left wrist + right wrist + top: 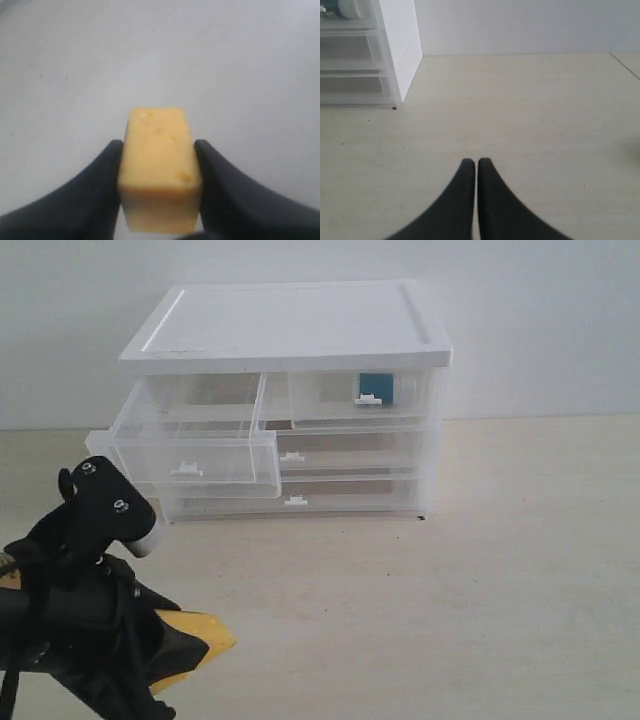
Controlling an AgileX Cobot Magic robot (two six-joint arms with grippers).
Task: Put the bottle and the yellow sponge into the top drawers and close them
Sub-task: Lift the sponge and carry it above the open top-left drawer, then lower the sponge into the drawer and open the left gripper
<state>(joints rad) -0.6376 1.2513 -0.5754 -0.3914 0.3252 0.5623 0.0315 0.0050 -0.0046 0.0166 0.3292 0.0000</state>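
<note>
My left gripper [159, 146] is shut on the yellow sponge [159, 165], a foam block wedged between both fingers. In the exterior view the sponge [205, 636] shows at the bottom left, low in front of the cabinet [290, 325]. The left top drawer [195, 445] is pulled out, and I see nothing in it. The right top drawer [330, 400] is pushed in, and the bottle's teal label [374, 386] shows through its front. My right gripper [476, 162] is shut on nothing, well above the table to the right of the cabinet. The bottle's white cap [345, 7] shows at that view's corner.
Two full-width drawers [350, 455] below the top pair are pushed in. The cabinet stands against a white wall on a pale wooden table [480, 570]. My left arm's black body [90, 510] rises in front of the open drawer.
</note>
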